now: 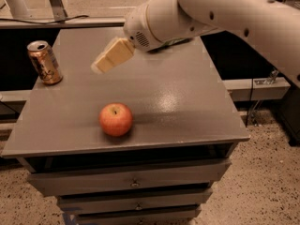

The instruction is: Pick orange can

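Orange can (pixel 43 62) stands upright out beyond the tip of the gripper (pixel 101 65), well apart from it, near a back corner of the grey cabinet top (pixel 183 102). The gripper hangs in the air over that top, slanting down and toward the can from the thick white arm (pixel 211 13) that reaches in from the opposite side. Whether it is spread or closed I cannot tell. Below the gripper and nearer the front edge, a red-orange apple (pixel 116 119) rests on the top, touching nothing. Under the top, the drawers (pixel 136 182) are pushed in, so their contents are hidden.
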`<control>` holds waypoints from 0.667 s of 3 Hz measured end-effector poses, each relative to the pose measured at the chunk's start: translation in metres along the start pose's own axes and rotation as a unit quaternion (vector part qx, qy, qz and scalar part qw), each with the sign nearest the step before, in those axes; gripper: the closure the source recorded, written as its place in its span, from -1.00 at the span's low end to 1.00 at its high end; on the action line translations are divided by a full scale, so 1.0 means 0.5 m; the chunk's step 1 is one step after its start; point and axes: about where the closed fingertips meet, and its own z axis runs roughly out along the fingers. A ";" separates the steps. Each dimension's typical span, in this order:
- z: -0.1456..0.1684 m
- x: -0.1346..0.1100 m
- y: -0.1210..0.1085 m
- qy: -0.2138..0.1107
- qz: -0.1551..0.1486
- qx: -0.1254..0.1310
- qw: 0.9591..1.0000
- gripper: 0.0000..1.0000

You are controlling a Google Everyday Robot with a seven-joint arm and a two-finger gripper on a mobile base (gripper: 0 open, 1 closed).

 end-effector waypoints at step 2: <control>0.197 0.002 -0.014 -0.061 0.013 -0.002 0.998 -1.00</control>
